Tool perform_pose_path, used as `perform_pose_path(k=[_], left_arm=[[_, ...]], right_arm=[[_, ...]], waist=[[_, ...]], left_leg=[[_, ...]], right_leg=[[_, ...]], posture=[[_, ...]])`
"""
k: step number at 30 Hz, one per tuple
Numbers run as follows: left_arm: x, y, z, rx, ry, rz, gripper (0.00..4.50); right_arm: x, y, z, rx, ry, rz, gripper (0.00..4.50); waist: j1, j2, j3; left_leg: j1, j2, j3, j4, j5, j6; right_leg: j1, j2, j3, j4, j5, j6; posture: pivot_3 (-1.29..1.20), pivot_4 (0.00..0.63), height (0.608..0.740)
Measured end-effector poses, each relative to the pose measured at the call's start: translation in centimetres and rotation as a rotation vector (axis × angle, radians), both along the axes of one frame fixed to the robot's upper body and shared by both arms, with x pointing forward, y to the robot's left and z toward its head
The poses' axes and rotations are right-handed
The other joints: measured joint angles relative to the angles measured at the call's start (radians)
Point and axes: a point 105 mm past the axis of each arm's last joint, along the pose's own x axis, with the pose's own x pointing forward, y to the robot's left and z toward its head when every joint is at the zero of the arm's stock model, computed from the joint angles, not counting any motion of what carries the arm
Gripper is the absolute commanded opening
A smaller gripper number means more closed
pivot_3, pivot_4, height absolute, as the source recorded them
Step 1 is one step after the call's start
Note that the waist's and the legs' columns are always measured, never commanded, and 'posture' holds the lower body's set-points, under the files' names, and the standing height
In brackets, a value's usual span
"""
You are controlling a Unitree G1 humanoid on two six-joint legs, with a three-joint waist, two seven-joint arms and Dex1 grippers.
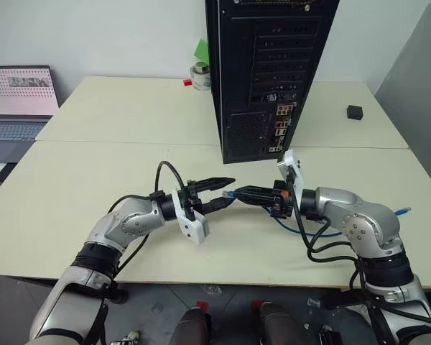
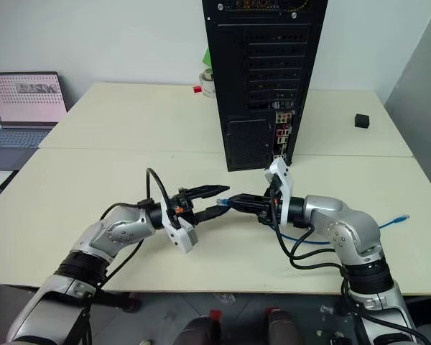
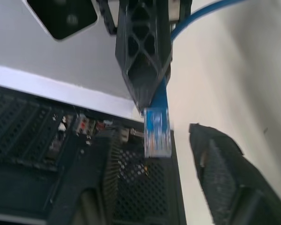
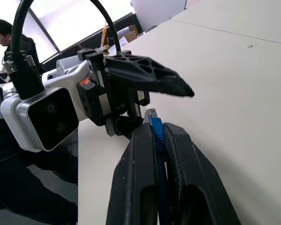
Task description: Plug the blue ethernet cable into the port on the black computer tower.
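Cable plug: you have the blue ethernet cable pinched near its plug end in the right gripper, held above the table in front of the tower, with the plug poking out past the fingertips toward the left gripper.
Cable run: from that grip the cord trails back under your right arm and off toward the right edge of the table, where its other end lies.
Right gripper: clenched on the cable, fingers lying roughly level and pointing to the robot's left.
Left gripper: fingers parted, holding nothing, with the plug sitting between or just beside their tips; whether either finger touches it you cannot tell.
Key relation: the cable's long axis runs left to right in front of the tower, crosswise to the port, which faces you from the tower's back panel.
Tower: the black computer tower stands upright at the middle of the table, beyond both grippers, slightly nearer your right arm.
Next move, as a judgement: the plug must turn to point away from you at the panel.
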Motion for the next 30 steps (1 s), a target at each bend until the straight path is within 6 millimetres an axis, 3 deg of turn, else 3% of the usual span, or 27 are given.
perform_pose_path(k=[3, 7, 14, 20, 23, 30], left_arm=[[0.7, 1.1, -0.9, -0.046, 0.137, 0.087, 3.31], [1.6, 1.6, -2.0, -0.218, 0.457, 0.225, 3.31], [3.3, 0.5, 2.4, -0.565, 0.784, 0.303, 3.31], [3.7, -1.6, 4.4, -0.663, 0.893, 0.321, 3.31], [3.9, -2.1, 4.5, -0.686, 0.929, 0.34, 3.31], [3.8, -2.6, 4.7, -0.701, 0.933, 0.342, 3.31]], right_arm=[[0.8, -0.5, 0.2, -0.004, -0.025, -0.054, 0.0], [3.1, -2.3, 1.3, 0.011, -0.104, -0.254, 0.0], [6.6, -4.3, 3.7, 0.005, -0.281, -0.609, 0.0], [9.1, -5.6, 4.9, 0.003, -0.352, -0.877, 0.0], [9.8, -6.2, 4.5, -0.015, -0.36, -0.965, 0.0], [10.5, -6.1, 3.8, -0.033, -0.363, -1.045, 0.0]], waist=[[-0.001, 0.0, 0.0], [0.0, 0.0, 0.0], [-0.001, 0.0, 0.0], [-0.001, 0.0, 0.0], [-0.001, 0.0, 0.0], [-0.001, 0.0, 0.0]], left_leg=[[0.0, 0.0, 0.0, 0.0, 0.0, 0.0], [-0.001, 0.0, -0.001, 0.0, 0.0, 0.0], [-0.001, 0.0, -0.001, 0.0, 0.0, 0.0], [-0.001, 0.0, -0.001, 0.0, 0.0, -0.001], [-0.001, 0.0, -0.001, 0.0, 0.0, -0.001], [0.0, 0.0, 0.0, 0.0, 0.0, -0.001]], right_leg=[[0.0, 0.0, 0.0, 0.0, 0.0, 0.0], [0.0, 0.0, 0.0, 0.0, 0.0, 0.0], [0.0, 0.0, -0.001, 0.0, 0.0, 0.0], [-0.001, 0.001, 0.0, 0.0, 0.0, 0.0], [-0.001, 0.001, 0.001, 0.0, 0.0, 0.0], [-0.001, 0.001, 0.001, 0.0, 0.0, 0.0]], posture=[[0.0, 0.15, 0.74], [0.0, 0.15, 0.74], [0.0, 0.15, 0.74], [0.0, 0.15, 0.74], [0.0, 0.15, 0.74], [0.0, 0.15, 0.74]])
